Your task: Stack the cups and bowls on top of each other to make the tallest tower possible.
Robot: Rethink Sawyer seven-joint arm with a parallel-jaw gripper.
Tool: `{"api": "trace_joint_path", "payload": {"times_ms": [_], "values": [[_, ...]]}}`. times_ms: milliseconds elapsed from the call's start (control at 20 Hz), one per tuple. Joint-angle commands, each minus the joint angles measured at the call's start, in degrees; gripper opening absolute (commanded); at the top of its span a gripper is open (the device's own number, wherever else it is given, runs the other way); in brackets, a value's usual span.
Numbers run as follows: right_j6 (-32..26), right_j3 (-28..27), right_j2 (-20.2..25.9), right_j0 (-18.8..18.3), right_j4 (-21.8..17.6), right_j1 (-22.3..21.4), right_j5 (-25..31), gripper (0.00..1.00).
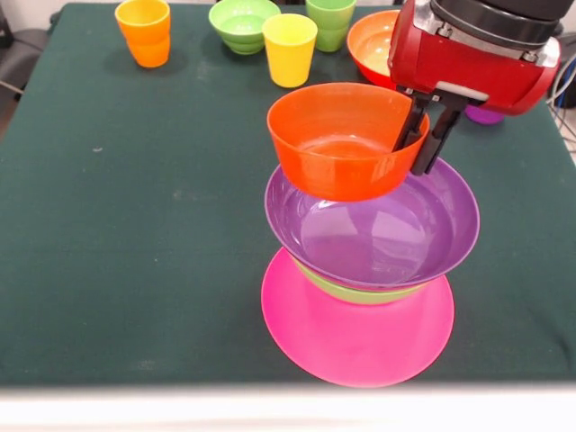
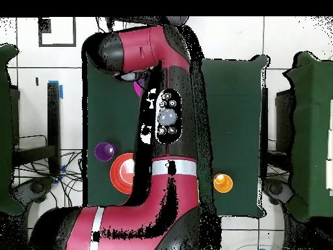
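A stack stands near the table's front: the large pink plate (image 1: pixel 355 337) at the bottom, the light green bowl (image 1: pixel 360 292) on it, and the wide purple bowl (image 1: pixel 387 236) on top. My gripper (image 1: pixel 412 158) is shut on the right rim of an orange-red bowl (image 1: pixel 333 144), one finger inside and one outside. This bowl hangs upright over the purple bowl's far left part; I cannot tell if they touch. In the overhead view the arm (image 2: pixel 166 117) hides the gripper and the stack.
At the back stand the orange cup (image 1: pixel 144 31), small ribbed green bowl (image 1: pixel 243 22), yellow cup (image 1: pixel 289 49), light green cup (image 1: pixel 330 22) and second orange-red bowl (image 1: pixel 371 45). The purple cup (image 1: pixel 484 114) peeks out behind the gripper.
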Motion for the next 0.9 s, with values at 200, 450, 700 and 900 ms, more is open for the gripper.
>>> {"api": "trace_joint_path", "payload": {"times_ms": [200, 450, 700, 900], "values": [[12.8, 4.9, -0.6, 1.8, 2.2, 0.6, -5.0, 0.00], [13.6, 4.8, -1.8, 2.6, 3.5, 1.0, -5.6, 0.00], [14.1, 4.7, -2.9, 3.3, 4.8, 1.5, -6.2, 0.00], [15.7, 4.8, -3.9, 4.3, 5.6, 2.2, -7.1, 0.00]]}}
